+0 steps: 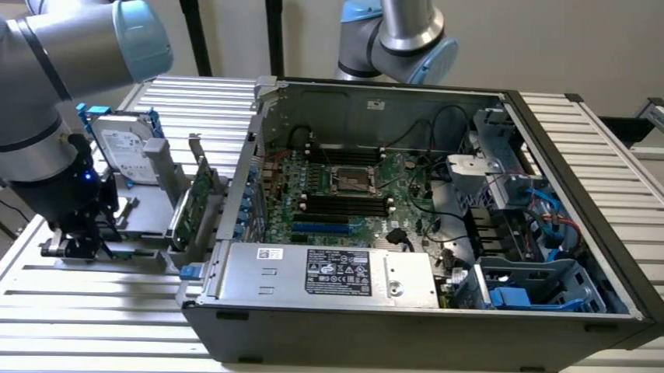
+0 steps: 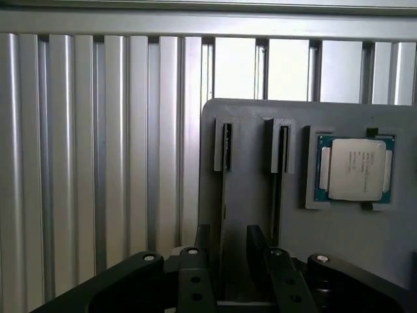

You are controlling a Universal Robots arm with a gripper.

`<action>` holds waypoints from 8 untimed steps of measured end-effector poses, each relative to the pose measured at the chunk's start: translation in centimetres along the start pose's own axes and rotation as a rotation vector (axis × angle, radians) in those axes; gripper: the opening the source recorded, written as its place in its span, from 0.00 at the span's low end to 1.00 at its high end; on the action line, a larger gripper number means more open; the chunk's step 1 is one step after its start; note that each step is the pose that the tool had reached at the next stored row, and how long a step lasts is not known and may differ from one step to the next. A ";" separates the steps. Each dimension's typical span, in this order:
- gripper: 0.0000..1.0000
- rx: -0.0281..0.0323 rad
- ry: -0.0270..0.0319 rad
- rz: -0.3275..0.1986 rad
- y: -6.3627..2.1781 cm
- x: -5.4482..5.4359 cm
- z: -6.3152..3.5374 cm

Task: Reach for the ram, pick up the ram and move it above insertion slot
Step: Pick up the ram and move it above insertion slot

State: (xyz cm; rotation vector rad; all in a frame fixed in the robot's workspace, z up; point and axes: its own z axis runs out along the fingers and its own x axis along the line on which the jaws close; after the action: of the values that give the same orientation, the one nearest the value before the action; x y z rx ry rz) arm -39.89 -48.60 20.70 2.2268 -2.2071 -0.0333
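Gripper, jaws apart, over the ram; processor chip just beside.

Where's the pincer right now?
Low on the exterior view's left, the open pincer hangs over the gray parts holder outside the computer case, near the upright hard drive.

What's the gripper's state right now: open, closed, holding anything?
Gripper: open, holding nothing, at the gray holder.
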 end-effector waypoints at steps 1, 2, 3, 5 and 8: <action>0.36 -0.0002 0.0002 0.000 0.00 0.0 0.11; 0.36 -0.0002 0.0002 0.001 0.00 0.1 0.22; 0.36 -0.0002 0.0002 0.001 0.00 0.1 0.31; 0.36 0.0000 0.0000 0.002 -0.01 0.2 0.47; 0.36 0.0000 -0.0001 0.002 -0.05 0.2 0.66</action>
State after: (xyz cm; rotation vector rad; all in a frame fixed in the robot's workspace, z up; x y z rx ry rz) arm -39.84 -48.77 20.04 2.2244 -2.2096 -0.0333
